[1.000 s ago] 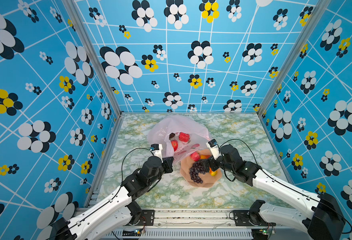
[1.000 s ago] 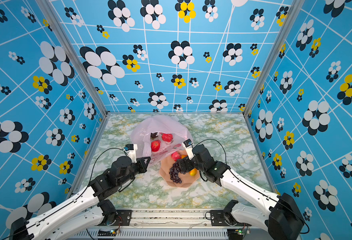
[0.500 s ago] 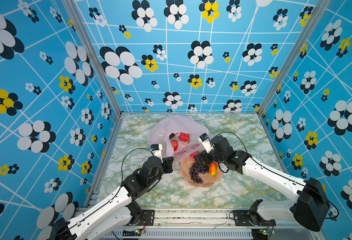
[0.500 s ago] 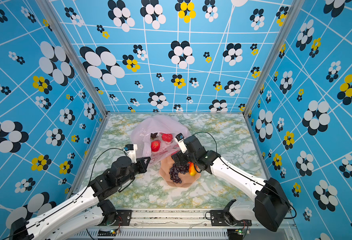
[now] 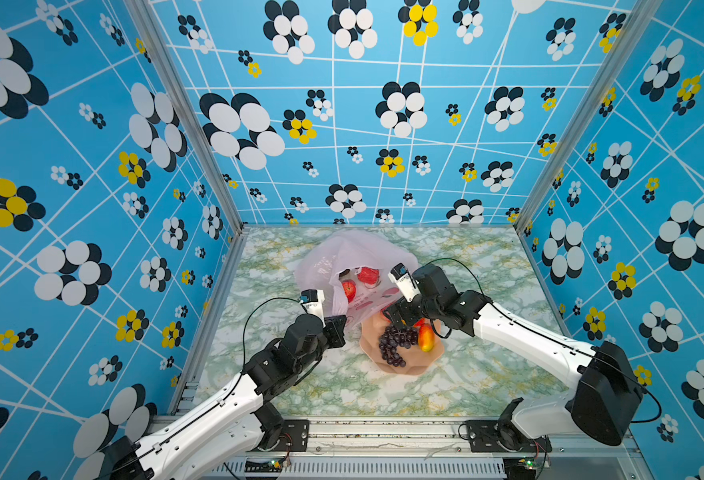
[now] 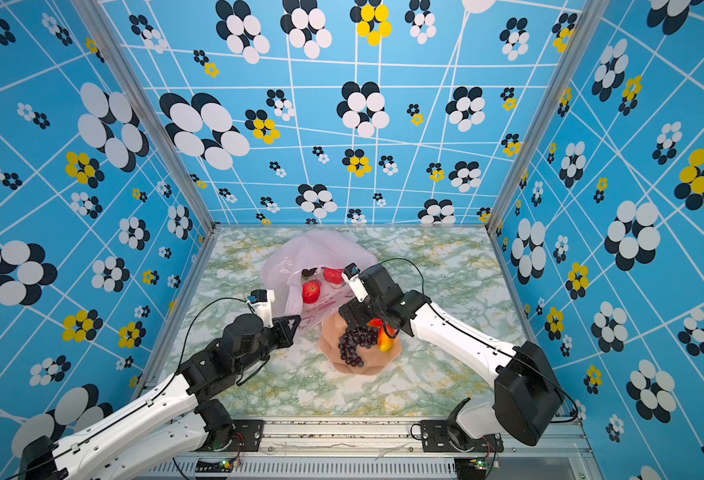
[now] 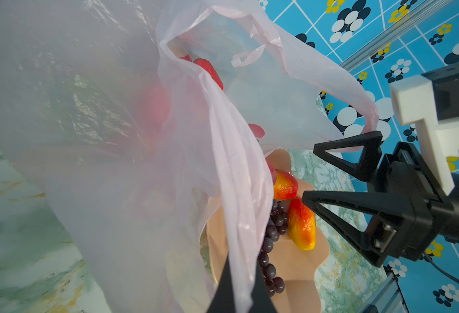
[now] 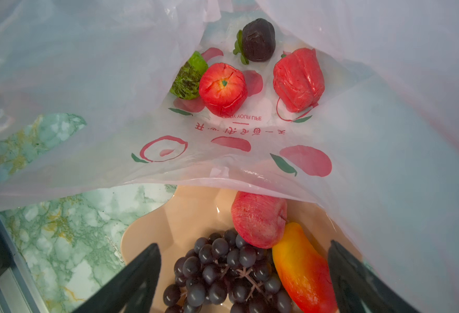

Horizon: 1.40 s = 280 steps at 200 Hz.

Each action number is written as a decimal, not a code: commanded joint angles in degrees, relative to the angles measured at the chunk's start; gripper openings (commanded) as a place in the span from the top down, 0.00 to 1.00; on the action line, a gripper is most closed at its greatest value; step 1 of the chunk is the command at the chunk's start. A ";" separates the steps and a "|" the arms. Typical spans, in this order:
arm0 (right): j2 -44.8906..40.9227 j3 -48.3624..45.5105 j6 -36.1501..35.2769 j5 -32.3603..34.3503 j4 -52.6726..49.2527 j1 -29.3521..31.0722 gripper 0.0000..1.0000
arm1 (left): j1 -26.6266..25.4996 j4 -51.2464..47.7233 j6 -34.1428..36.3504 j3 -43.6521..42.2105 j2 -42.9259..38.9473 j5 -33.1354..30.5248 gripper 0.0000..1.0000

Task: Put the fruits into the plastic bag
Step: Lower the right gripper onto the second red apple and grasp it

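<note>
Pinching bag point(image 5: 344, 251) w/ L jaws, seemingly; R jaws spread.

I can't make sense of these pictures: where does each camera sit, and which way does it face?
Top views, both: overhead, looking down at the table; both arms, left gripper and right gripper show.
Left wrist: on the left arm, looking along its shut fingers at the plastic bag; the open right gripper shows too.
Right wrist: on the right arm, looking between its open fingers at the bowl and into the plastic bag.
Shared: both wrist views show the grape bunch and a mango.
</note>
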 commanded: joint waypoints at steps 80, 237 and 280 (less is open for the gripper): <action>13.55 7.69 0.21 -1.35 -7.16 -0.30 0.17 | 0.33 -0.50 2.40 0.24 -0.91 -0.01 1.00; 13.89 10.44 1.58 -0.31 -9.33 -0.30 0.61 | 0.42 -2.71 1.62 1.54 -2.21 -0.71 1.00; 4.75 4.23 10.93 -5.73 -3.95 -0.30 0.61 | 0.55 -3.00 0.09 1.74 -2.58 -1.05 1.00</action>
